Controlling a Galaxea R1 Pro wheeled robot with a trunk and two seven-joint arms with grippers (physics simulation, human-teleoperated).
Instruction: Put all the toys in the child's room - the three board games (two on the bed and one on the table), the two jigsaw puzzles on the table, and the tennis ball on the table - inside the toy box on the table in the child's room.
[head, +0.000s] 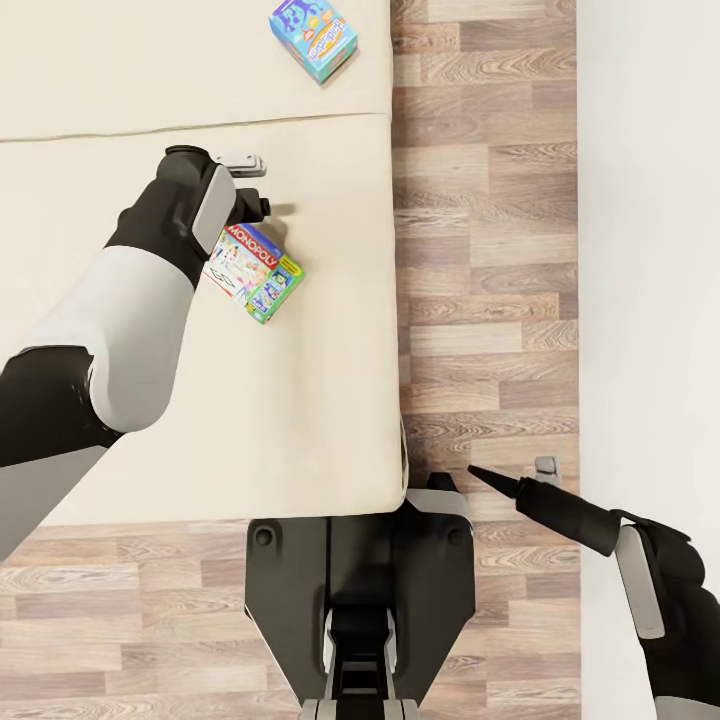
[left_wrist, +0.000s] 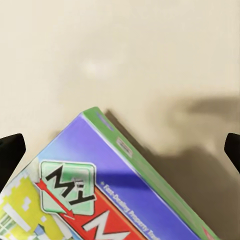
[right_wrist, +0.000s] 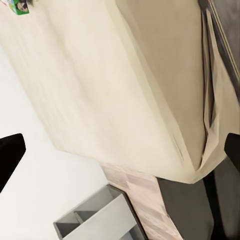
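1. Nearest the head camera, at the bottom centre of the frame, sits the robot's dark base (head: 358, 590), its front edge meeting the foot of the bed (head: 200, 420).
2. The right tool (head: 510, 480) shows at the lower right of the head view, over the wood-plank floor (head: 480, 250) beside the bed. One dark pointed finger (head: 490, 477) and a grey tip stand apart from each other; in the right wrist view the two dark fingertips (right_wrist: 10, 155) sit at opposite edges of the frame, so the tool is spread wide and holds nothing.
3. The left arm (head: 130, 310) reaches from the lower left up across the beige mattress. The left tool (head: 250, 185) hangs at the upper left of centre, just above the Monopoly board game (head: 252, 270).
4. In the left wrist view the left tool's dark fingertips (left_wrist: 10, 150) lie at the far edges, spread wide, with a corner of the Monopoly board game (left_wrist: 100, 190) between them and not touched by either.
5. That box lies flat and turned at an angle on the mattress, just right of the forearm.
6. A blue board game (head: 315, 35) with cartoon figures lies at the top centre of the head view, beyond a seam in the bedding.
7. A pale wall (head: 650, 250) fills the right edge.
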